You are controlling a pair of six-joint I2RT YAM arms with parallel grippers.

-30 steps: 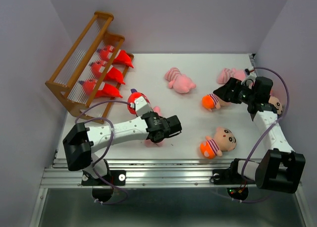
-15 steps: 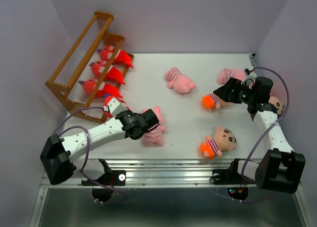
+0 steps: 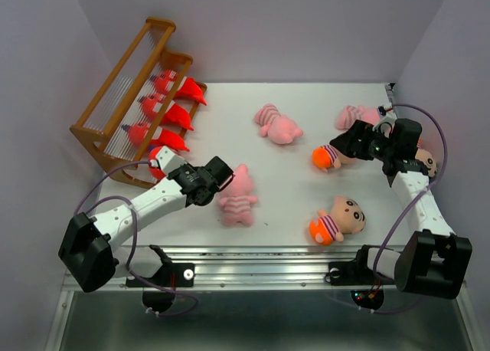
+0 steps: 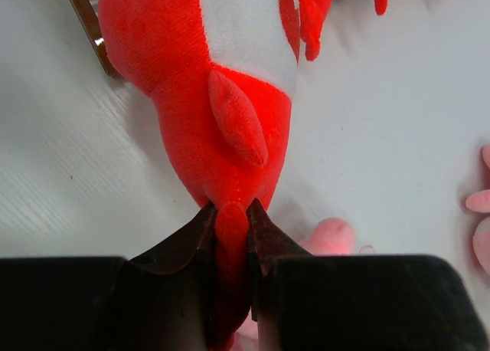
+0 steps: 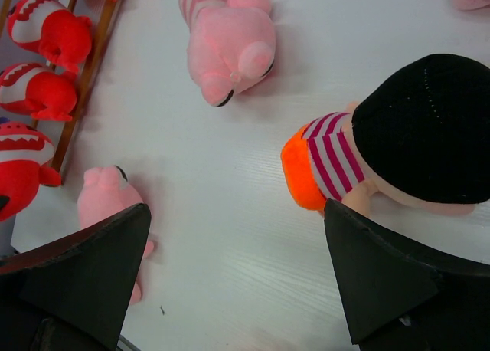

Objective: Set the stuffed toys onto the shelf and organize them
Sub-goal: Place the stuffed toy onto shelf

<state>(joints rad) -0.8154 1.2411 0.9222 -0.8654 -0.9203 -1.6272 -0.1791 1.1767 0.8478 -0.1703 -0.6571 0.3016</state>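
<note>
My left gripper (image 4: 230, 209) is shut on the tail end of a red toothy monster (image 4: 207, 75), which it holds just in front of the shelf's near end (image 3: 126, 98). Three more red monsters (image 3: 164, 109) sit in a row on the shelf's lowest tier. A pink pig (image 3: 237, 194) lies beside my left wrist. My right gripper (image 5: 236, 207) hangs open over bare table, its right finger next to a boy doll (image 5: 337, 163) with an orange bottom. Nothing is between its fingers.
Two more pink pigs (image 3: 277, 125) (image 3: 356, 117) lie at the back of the table. A second boy doll (image 3: 337, 221) lies near the front right, and a third (image 3: 429, 163) is half hidden behind my right arm. Walls close in on both sides.
My left arm has swung left from the table's middle to the shelf's near end, carrying the red monster. The pink pig under it is now uncovered. The right arm has not moved.
</note>
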